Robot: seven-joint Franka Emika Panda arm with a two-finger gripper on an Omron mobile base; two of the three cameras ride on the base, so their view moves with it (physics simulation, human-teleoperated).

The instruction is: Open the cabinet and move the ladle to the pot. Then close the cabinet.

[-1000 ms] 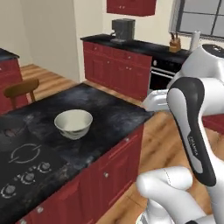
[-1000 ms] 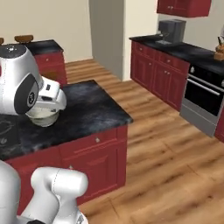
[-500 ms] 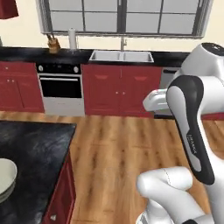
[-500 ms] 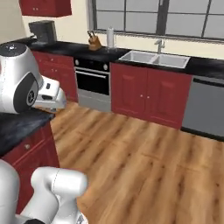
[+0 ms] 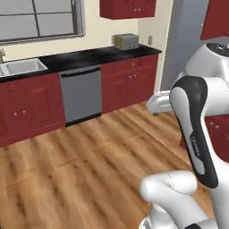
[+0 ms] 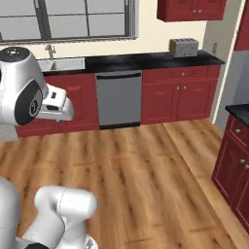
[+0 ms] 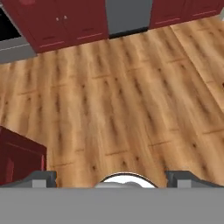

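A dark red upper cabinet (image 5: 127,8) (image 6: 192,8) hangs on the far wall above a toaster, and both of its doors are shut. My gripper (image 7: 113,178) is open, its two finger tips standing wide apart with nothing between them, and it points down at bare wooden floor. In both base views the arm is folded close to the base, well away from the cabinet. The ladle and the pot are out of view.
Along the far wall run a sink (image 5: 20,67) (image 6: 58,63), a grey dishwasher (image 5: 80,94) (image 6: 119,99), low red cabinets and a toaster (image 5: 126,41) (image 6: 183,47). A red counter block (image 6: 238,146) stands at the right. Open wooden floor (image 6: 146,170) lies ahead.
The whole picture has shifted, so the camera has turned with the base: the island with the bowl and then the oven have left view, and the dishwasher and toaster have come in. The gripper stays open.
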